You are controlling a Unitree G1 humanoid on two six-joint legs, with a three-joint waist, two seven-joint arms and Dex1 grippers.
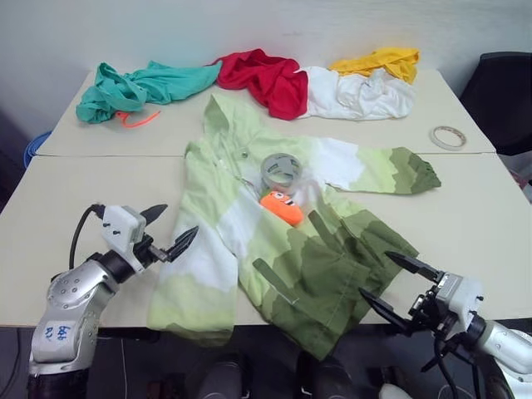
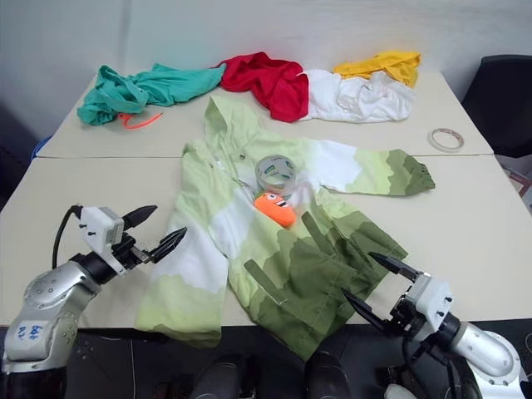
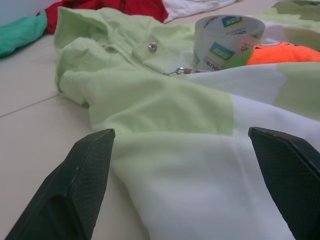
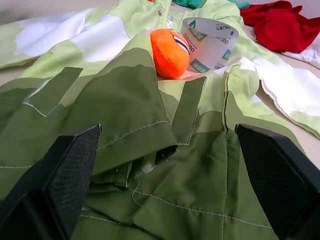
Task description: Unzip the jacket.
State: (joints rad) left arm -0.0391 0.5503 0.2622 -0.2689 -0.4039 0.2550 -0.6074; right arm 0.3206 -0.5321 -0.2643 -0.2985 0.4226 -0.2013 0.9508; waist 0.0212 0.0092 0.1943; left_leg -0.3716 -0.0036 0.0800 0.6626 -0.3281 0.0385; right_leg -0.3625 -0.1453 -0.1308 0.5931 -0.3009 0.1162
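Observation:
The jacket (image 1: 307, 258) lies spread on the table, hood toward the far side, in bands of pale green, white and dark olive. Its zipper pull (image 3: 182, 71) shows near the collar, beside a roll of clear tape (image 1: 280, 170) and an orange plush toy (image 1: 281, 207) resting on the chest. My left gripper (image 1: 179, 223) stands open just above the table at the jacket's left side, facing the white band. Open as well, my right gripper (image 1: 376, 274) hovers at the table's front edge by the dark olive hem, holding nothing.
Along the far side lie a teal garment (image 1: 141, 87), a red garment (image 1: 266, 76), a white garment (image 1: 357, 96) and a yellow one (image 1: 378, 60). A tape ring (image 1: 448, 137) sits at the right. A black chair (image 1: 503, 91) stands beyond the table's right corner.

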